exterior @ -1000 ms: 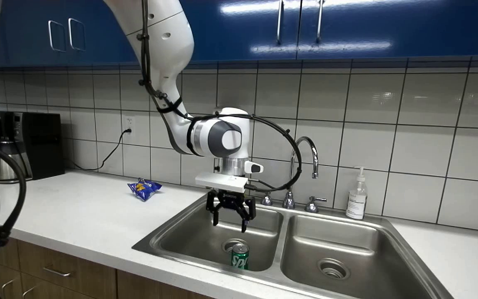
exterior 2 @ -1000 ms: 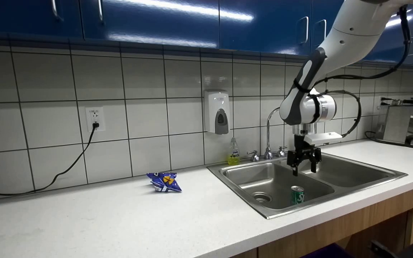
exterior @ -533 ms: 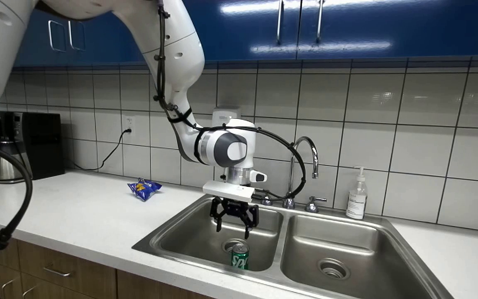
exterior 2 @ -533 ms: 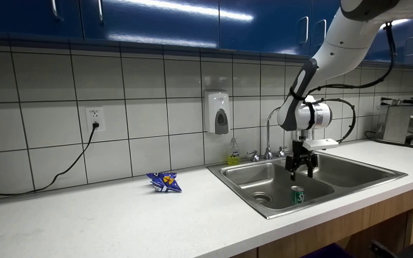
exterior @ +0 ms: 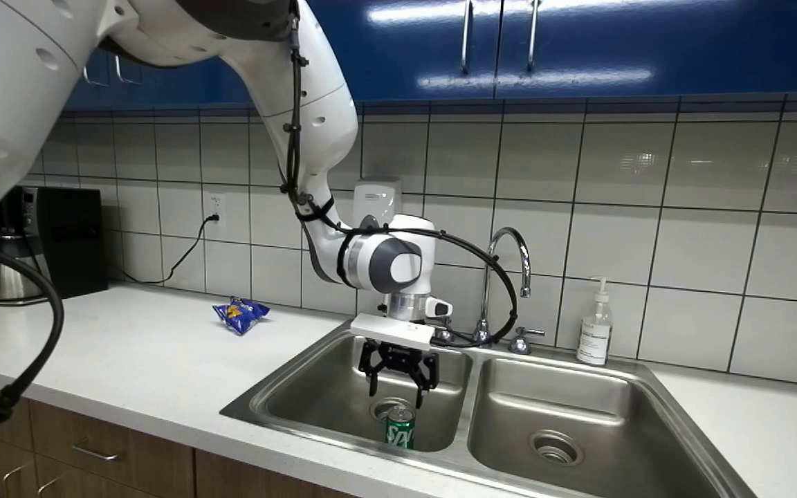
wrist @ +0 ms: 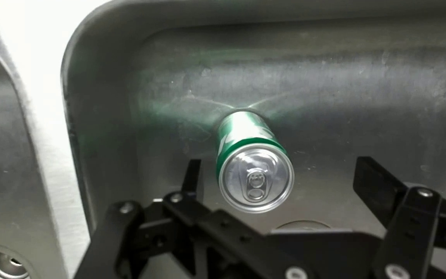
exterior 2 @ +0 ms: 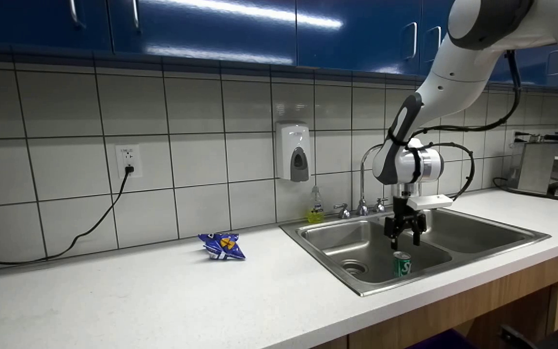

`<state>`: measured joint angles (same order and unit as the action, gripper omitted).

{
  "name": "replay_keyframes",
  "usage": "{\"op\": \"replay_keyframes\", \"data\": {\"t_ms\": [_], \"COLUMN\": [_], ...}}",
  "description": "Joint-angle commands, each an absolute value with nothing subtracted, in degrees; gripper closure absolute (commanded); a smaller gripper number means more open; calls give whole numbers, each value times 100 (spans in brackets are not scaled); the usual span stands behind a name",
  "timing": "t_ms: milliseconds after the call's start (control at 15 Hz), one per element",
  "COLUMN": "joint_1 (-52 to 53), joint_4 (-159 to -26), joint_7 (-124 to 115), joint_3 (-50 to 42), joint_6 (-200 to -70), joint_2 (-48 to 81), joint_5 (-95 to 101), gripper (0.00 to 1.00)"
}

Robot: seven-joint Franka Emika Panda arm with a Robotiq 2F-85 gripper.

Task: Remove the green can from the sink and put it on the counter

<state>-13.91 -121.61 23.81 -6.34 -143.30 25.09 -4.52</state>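
Gripper (exterior: 396,399) sits lower than a second ago, now just above the green can (wrist: 254,162). Spread looks unchanged: fingers (wrist: 374,186) wide apart, nothing held. Can hasn't moved either: upright in the sink (exterior: 322,394), below the fingers; wrist view shows it between them, closer to one finger (wrist: 192,176) than the other. No contact that I can see. Reads as the approach before the grasp: pick not yet made, and the counter (exterior 2: 162,300), outside the sink and well apart from the fingers, is the later stop. Probably wants centring between the fingers before dropping further, else the nearer one may clip the lid and tip it.
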Motion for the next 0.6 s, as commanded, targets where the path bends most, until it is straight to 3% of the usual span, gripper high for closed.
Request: {"op": "replay_keyframes", "data": {"t_ms": [0, 533], "joint_1": [-1632, -1749], "joint_4": [-11854, -11670], "joint_7": [2588, 2603], "joint_3": [-424, -259], "joint_6": [-14202, -14161], "joint_2": [2745, 3018], "joint_5": [-500, -504], "gripper": [0, 0]}}
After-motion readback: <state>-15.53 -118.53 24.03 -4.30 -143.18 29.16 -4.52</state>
